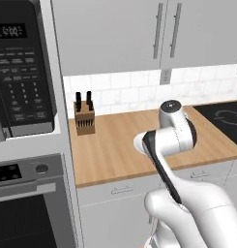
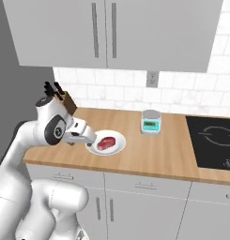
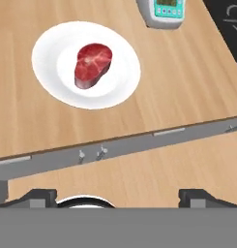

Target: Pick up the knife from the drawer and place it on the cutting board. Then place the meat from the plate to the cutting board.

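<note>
One white plate (image 2: 105, 143) sits on the wooden counter (image 2: 158, 154), and on it we see the meat (image 2: 106, 142), a small red slab with pale streaks, lying near the plate's middle. From the hand view the plate (image 3: 86, 64) and meat (image 3: 92, 64) lie ahead of the gripper (image 3: 118, 196), beyond the counter's front edge. The two dark fingertips (image 3: 40, 196) stand far apart at the bottom of that view with nothing between them, so the hand is wide open and holding nothing.

In the right base view we see the white arm reaching from the lower left, its forward end close beside the plate's left rim; we cannot tell whether it touches. A small kitchen scale (image 2: 150, 121) with a teal face stands on the counter to the right of the plate, apart from it. A black cooktop (image 2: 212, 140) is set into the counter further right.

In the left base view we see a tan knife block (image 1: 84, 118) with black handles by the tiled wall, near a microwave (image 1: 21, 72) above an oven (image 1: 28, 203).
</note>
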